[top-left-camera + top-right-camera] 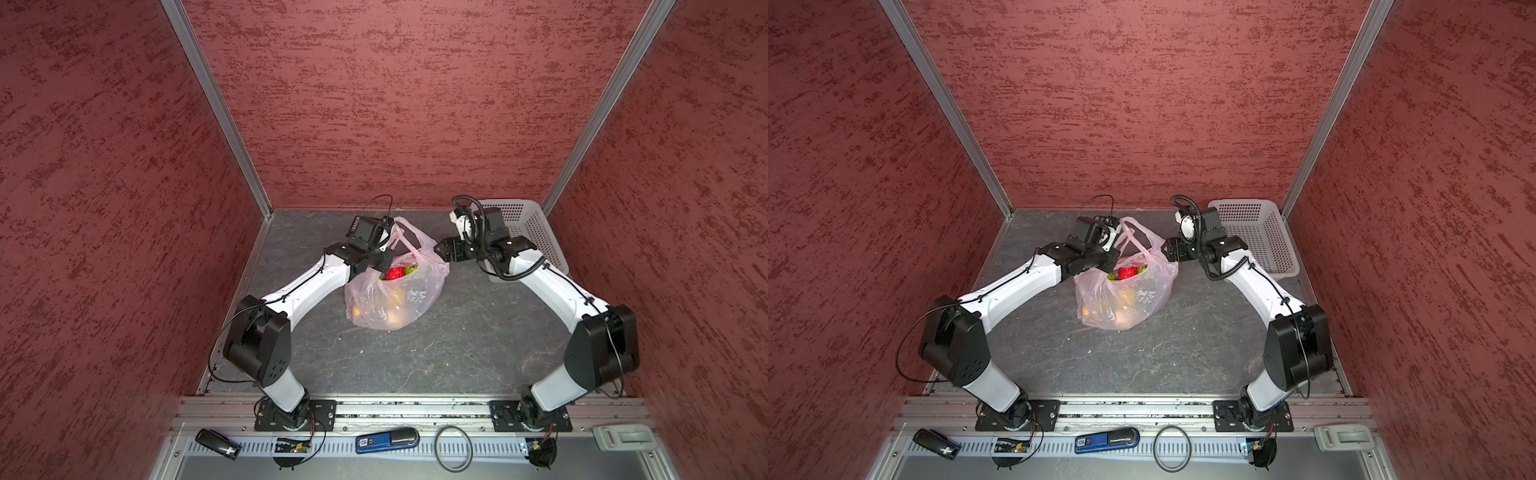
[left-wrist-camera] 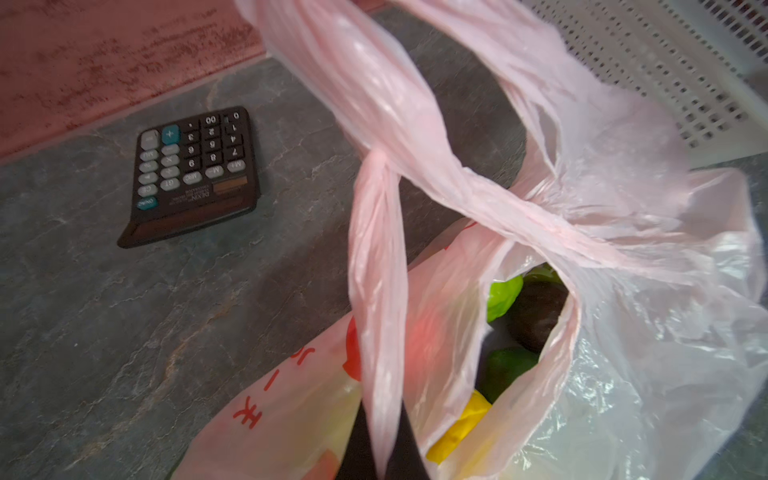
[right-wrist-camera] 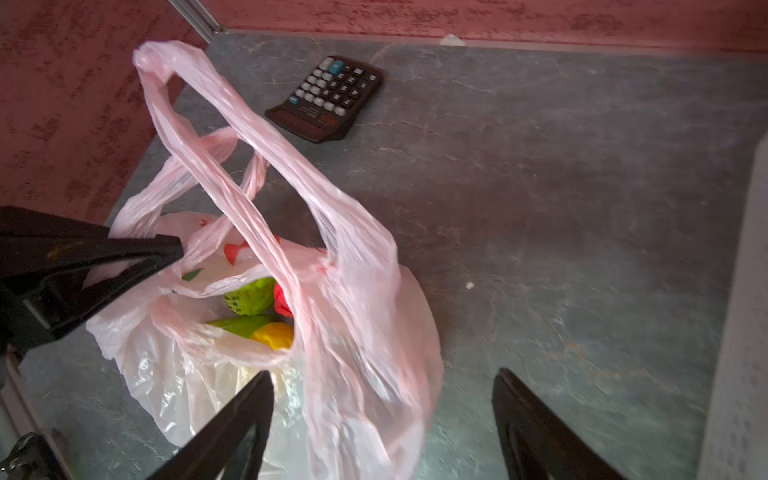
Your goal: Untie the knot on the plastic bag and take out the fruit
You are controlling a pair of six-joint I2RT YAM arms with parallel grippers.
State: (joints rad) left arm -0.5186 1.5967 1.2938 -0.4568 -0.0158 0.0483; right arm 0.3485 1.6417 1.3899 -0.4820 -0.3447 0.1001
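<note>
A thin, translucent pale pink plastic bag [image 1: 395, 299] sits in the middle of the desk [image 1: 415, 365], with red, green and yellow toy fruit [image 1: 395, 273] showing inside. The left gripper [image 2: 380, 453] has its jaws clamped on a handle strip [image 2: 376, 270]. The right gripper [image 3: 382, 374] holds its jaws wide and empty just beside the bag. Beyond lie a black calculator [image 3: 328, 97] and a white perforated basket [image 1: 540, 232].

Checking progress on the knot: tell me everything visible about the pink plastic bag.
The plastic bag is thin, translucent pale pink film with red printed marks, crinkled and slumped on the grey table near the middle. Its two handle loops rise and cross in a loose twist. The mouth gapes, showing red, green, yellow and dark brown fruit. The left gripper is shut on one handle strip; the open right gripper is close beside it, contact unclear.
</note>
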